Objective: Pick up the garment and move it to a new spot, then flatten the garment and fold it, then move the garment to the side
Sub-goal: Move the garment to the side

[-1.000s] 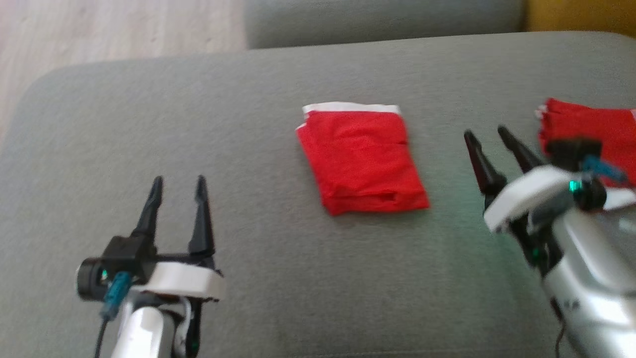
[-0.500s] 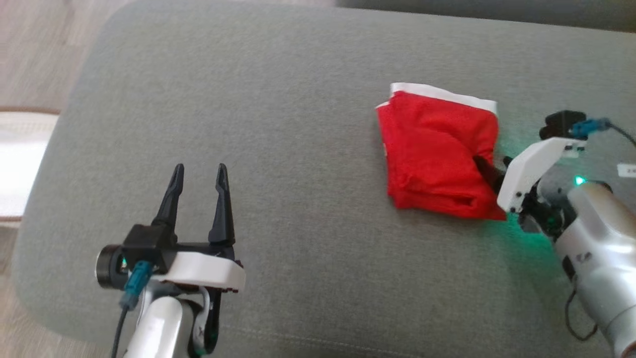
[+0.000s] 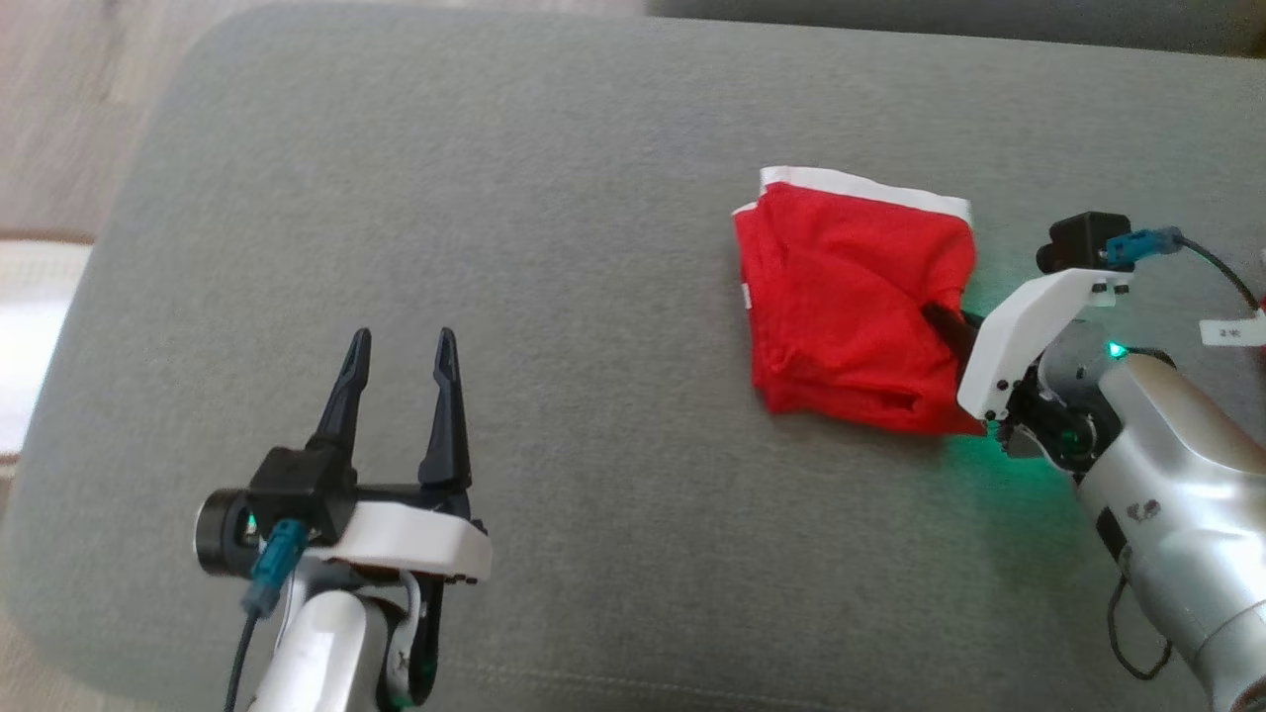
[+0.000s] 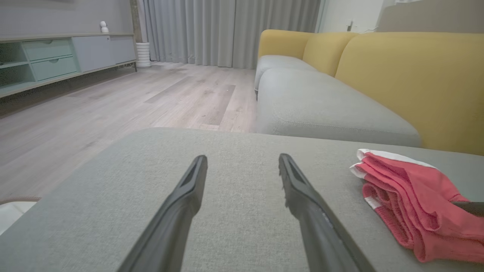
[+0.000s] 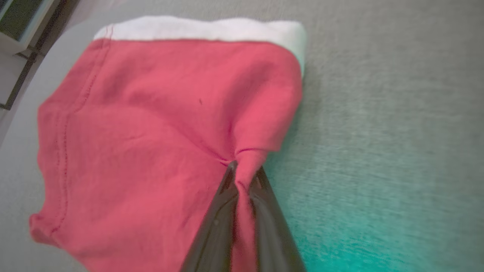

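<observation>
While I watch through the head view, my right gripper [image 3: 945, 321] sits at the right edge of the folded red fabric garment with a white band [image 3: 841, 297], about midway along that edge. Its two dark fingers are pressed together on a pinch of the red cloth. The right wrist view shows this closely: the gripper [image 5: 242, 177] has a small ridge of fabric bunched between its fingers, and creases run from the pinch into the garment [image 5: 151, 124]. The garment lies on the wide grey fabric sofa cushion [image 3: 593, 247], right of centre, with its white band along the far edge. A green glow [image 3: 989, 465] from the arm tints the cushion just beside the pinch.

My left gripper [image 3: 401, 341] is at the lower left, well apart from the garment, with its fingers spread and nothing between them. In the left wrist view the spread gripper [image 4: 242, 158] points across bare cushion, and the garment [image 4: 408, 211] shows as stacked red layers at the right. Beyond are a yellow sofa backrest [image 4: 408, 75] and a pale wooden floor [image 4: 151, 102].
</observation>
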Controlling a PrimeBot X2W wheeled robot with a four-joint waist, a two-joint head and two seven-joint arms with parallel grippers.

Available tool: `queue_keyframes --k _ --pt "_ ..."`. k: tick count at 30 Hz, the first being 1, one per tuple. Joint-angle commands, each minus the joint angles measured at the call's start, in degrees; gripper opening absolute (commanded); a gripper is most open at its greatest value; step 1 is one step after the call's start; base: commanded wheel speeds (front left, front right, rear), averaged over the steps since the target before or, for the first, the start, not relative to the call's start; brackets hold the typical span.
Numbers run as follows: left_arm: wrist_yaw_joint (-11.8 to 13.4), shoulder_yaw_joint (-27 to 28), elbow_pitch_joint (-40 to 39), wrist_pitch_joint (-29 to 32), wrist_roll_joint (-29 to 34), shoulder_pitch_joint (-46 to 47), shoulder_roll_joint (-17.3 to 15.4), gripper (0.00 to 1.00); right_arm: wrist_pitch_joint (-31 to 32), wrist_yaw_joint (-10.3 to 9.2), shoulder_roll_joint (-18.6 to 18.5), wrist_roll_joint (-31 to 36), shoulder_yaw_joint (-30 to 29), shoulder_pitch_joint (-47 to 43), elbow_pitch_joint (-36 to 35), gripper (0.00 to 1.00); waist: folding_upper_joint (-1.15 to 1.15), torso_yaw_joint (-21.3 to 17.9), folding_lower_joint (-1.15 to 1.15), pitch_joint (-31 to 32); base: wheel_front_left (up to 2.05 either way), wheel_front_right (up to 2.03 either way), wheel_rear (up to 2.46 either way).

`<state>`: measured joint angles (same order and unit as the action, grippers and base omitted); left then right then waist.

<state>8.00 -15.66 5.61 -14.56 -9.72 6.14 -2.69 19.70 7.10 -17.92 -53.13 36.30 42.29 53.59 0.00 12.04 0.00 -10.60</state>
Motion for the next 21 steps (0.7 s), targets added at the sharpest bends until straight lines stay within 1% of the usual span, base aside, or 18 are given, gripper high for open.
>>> queue_keyframes --k 1,4,7,11,13,17,21 --pt "-0.3 2.5 -1.5 -0.4 0.5 1.9 -0.2 1.00 -3.6 0.39 -0.2 -0.6 1.2 0.4 -1.6 0.00 0.00 -2.5 0.00 1.5 0.00 0.00 0.00" --pt "-0.7 3.0 -1.3 -0.4 0.7 1.6 -0.2 1.00 -5.4 0.39 -0.5 -1.0 2.2 0.9 -2.2 0.00 0.00 -4.4 0.00 2.5 0.00 0.00 0.00" --pt "-1.6 3.6 -0.9 -0.4 1.1 1.1 -0.2 1.00 -6.4 0.39 -1.1 -1.8 4.1 1.7 -3.0 0.00 0.00 -8.0 0.00 4.0 0.00 0.00 0.00" --pt "-3.5 3.2 -0.2 -0.4 1.4 1.1 -0.2 1.00 -6.1 0.39 -2.4 -3.2 6.8 2.9 -4.4 0.00 0.00 -13.1 0.00 5.3 0.00 0.00 0.00" --pt "-4.1 2.9 0.2 -0.4 1.4 1.3 -0.2 1.00 -5.7 0.39 -2.9 -4.0 8.1 3.6 -5.3 0.00 0.00 -15.7 0.00 5.6 0.00 0.00 0.00" --pt "-4.8 1.9 1.1 -0.4 1.4 2.0 -0.2 1.00 -5.6 0.39 -4.3 -5.3 10.6 5.3 -7.1 0.00 0.00 -19.9 0.00 5.0 0.00 0.00 0.00" --pt "-5.2 0.5 2.0 -0.4 1.9 3.4 -0.2 1.00 -5.8 0.39 -7.0 -5.5 13.7 8.0 -8.7 0.00 0.00 -22.4 0.00 2.8 0.00 0.00 0.00"
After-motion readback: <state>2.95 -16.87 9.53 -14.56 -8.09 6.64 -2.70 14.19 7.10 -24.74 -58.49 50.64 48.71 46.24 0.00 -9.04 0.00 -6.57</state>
